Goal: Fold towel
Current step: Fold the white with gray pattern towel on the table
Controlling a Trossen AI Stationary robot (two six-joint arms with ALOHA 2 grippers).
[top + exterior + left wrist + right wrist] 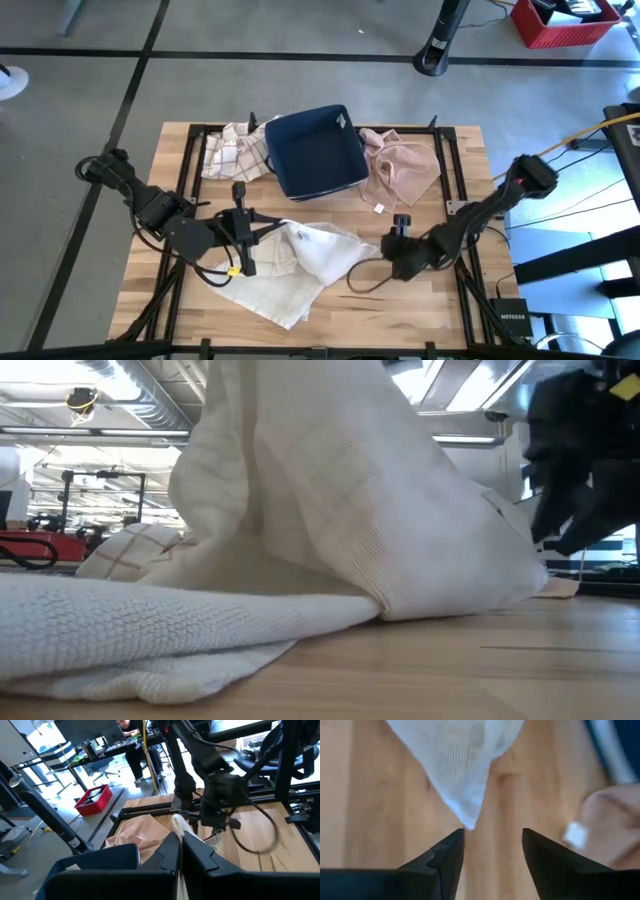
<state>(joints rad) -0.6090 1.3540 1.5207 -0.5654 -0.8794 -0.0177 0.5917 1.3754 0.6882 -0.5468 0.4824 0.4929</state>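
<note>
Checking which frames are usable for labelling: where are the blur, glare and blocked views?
Low view: the towel fills the frame close up, bright ceiling lights glare behind it. Right wrist view: the bin and pink cloth at the edge are soft; the towel corner is sharper. Left wrist view: window light washes out the far room. High view: evenly lit, sharp.

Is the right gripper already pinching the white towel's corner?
No, the right gripper stands open, with the white towel corner just ahead of its fingers, not between them.
</note>
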